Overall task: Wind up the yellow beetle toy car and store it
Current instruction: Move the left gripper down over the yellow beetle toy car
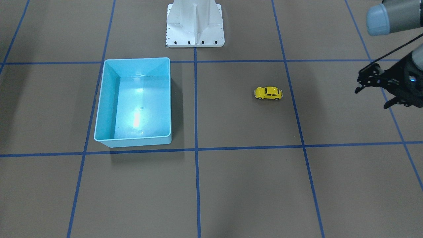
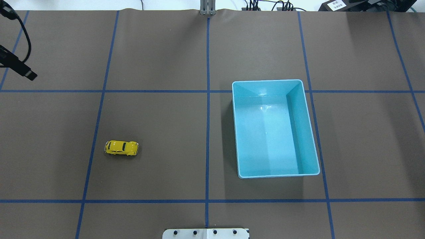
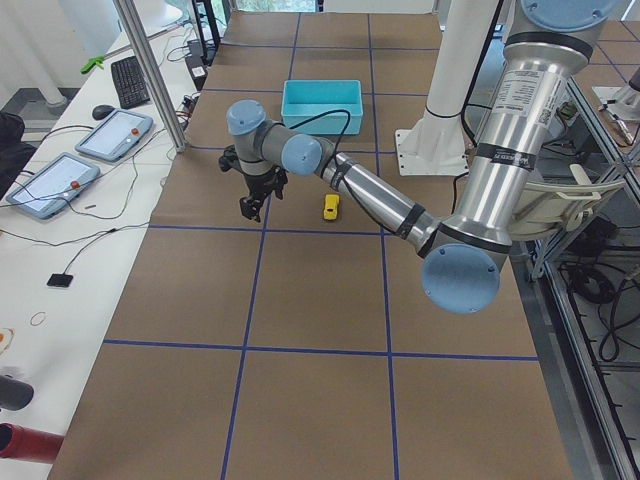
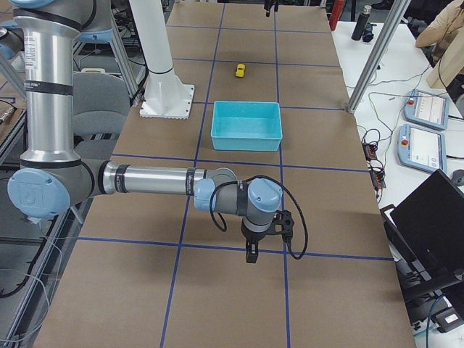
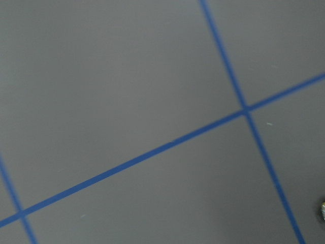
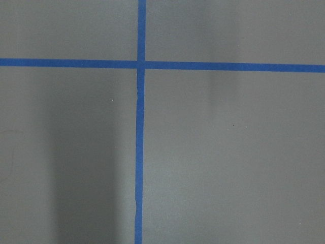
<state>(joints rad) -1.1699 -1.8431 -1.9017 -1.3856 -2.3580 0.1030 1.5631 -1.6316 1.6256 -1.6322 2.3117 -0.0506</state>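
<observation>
In the front-facing view, the yellow toy car (image 1: 268,93) was seen standing on its wheels on the brown worktop (image 1: 248,185), well apart from the light-blue bin (image 1: 137,59), with a blue tape line between them. The left claw (image 1: 372,98) was held at that view's right edge, well apart from the car, its fingers spread apart. In the overhead view, the car was found on the robot's left half of the worktop and the bin on the right half. In the left-end view, the left claw was seen hanging above the worktop near the car. In the right-end view, the right claw (image 4: 261,243) was pointed down over the near part of the worktop, well apart from bin and car; its fingers were spread apart. Only worktop and tape lines were clearly shown by the wrist views.
</observation>
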